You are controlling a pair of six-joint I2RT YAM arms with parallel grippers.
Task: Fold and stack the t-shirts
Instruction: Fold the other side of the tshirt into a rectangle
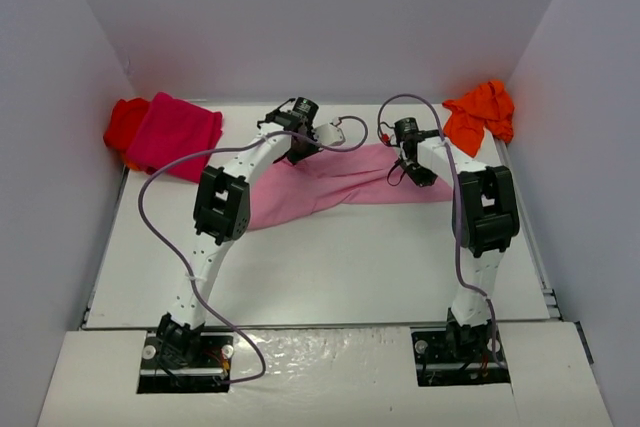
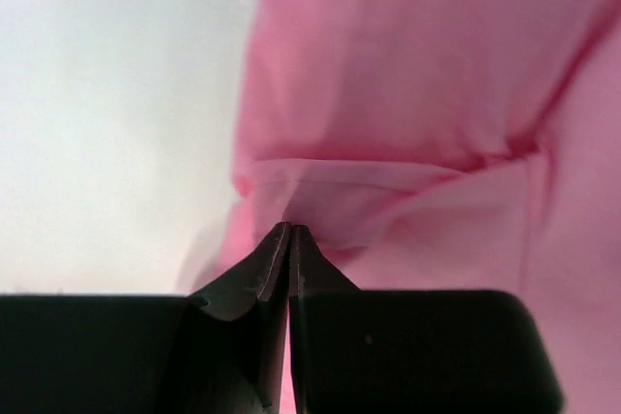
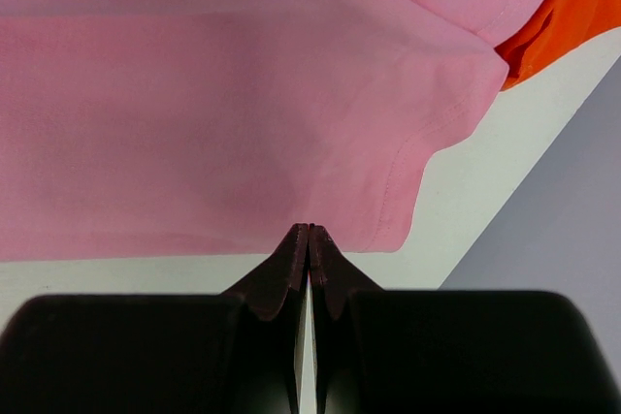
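I have both arms reaching toward the middle of the top view, with the light pink t-shirt (image 1: 335, 185) drawn out in a long band between them across the white table (image 1: 330, 267). The left gripper (image 1: 302, 147) sits at the band's upper left end and the right gripper (image 1: 415, 171) at its right end.

On the left wrist view the left gripper (image 2: 291, 230) is clenched, its dark fingertips pressed together on a bunched fold of the light pink t-shirt (image 2: 408, 84), and creases run from that fold up to the right. Bare table (image 2: 107, 123) fills the left of that frame.

On the right wrist view the right gripper (image 3: 309, 230) is also clenched, and its tips are over the flat lower hem of the light pink t-shirt (image 3: 213, 113), close to a stitched sleeve corner. The orange t-shirt (image 3: 563, 16) shows in the upper right corner there.

The other shirts lie toward the upper corners of the table. The magenta t-shirt (image 1: 180, 137) is at the upper left, overlapping the red t-shirt (image 1: 124, 121) in the corner behind it. The orange t-shirt (image 1: 481, 112) is crumpled at the upper right, just beyond the right gripper.
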